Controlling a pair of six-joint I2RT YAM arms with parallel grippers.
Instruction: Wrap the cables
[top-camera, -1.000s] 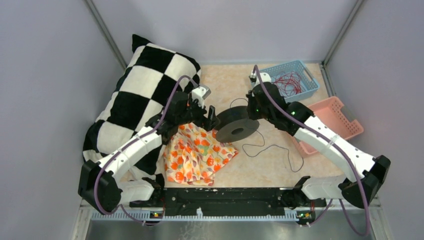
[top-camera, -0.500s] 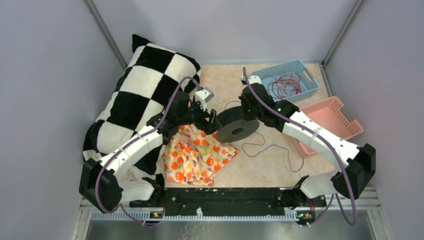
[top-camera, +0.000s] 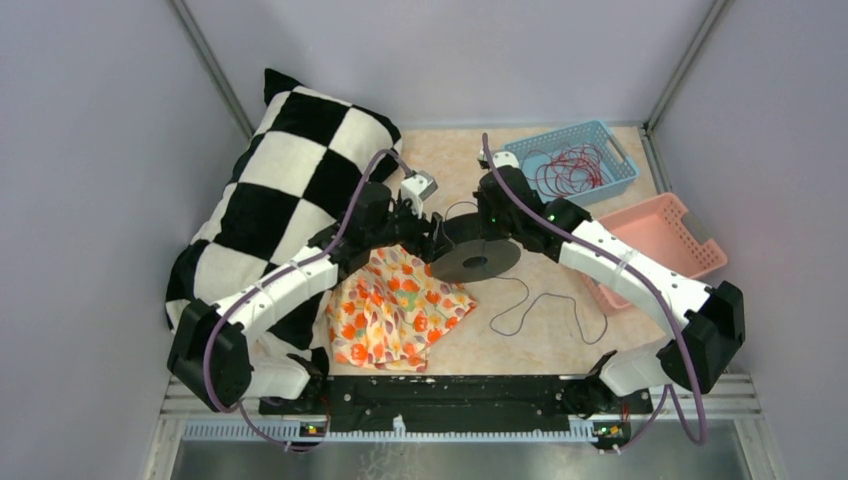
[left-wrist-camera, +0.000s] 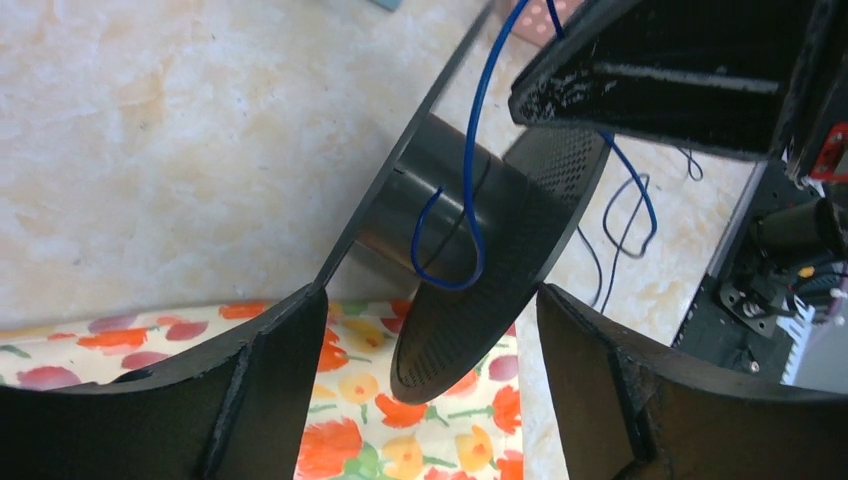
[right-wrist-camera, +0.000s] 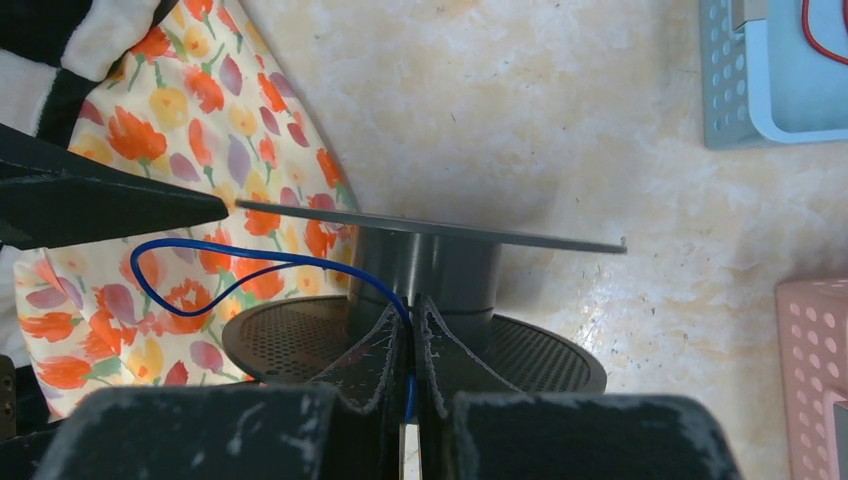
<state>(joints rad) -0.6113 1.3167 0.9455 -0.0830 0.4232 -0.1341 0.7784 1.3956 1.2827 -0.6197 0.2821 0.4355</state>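
Note:
A black spool (top-camera: 476, 256) is held tilted above the table's middle by my left gripper. The thin dark cable (top-camera: 545, 302) trails in loops on the table to its right; it looks blue in the wrist views (right-wrist-camera: 250, 262). My right gripper (right-wrist-camera: 412, 322) is shut on the cable right at the spool's hub (right-wrist-camera: 430, 265), just behind the spool in the top view (top-camera: 487, 215). A loop of cable (left-wrist-camera: 470, 150) hangs over the hub. My left gripper (left-wrist-camera: 430, 385) is open at the spool's left (top-camera: 432, 240), its fingers spread wide, holding it across its two flanges.
A black-and-white checkered pillow (top-camera: 290, 190) fills the left side. A floral cloth (top-camera: 395, 310) lies in front of the left gripper. A blue basket (top-camera: 612, 182) with red wires stands at the back right, and a pink basket (top-camera: 665, 240) at the right edge.
My right gripper has come down at the back of the spool with the cable. The left gripper has shifted right. The loose cable loops on the table have shifted.

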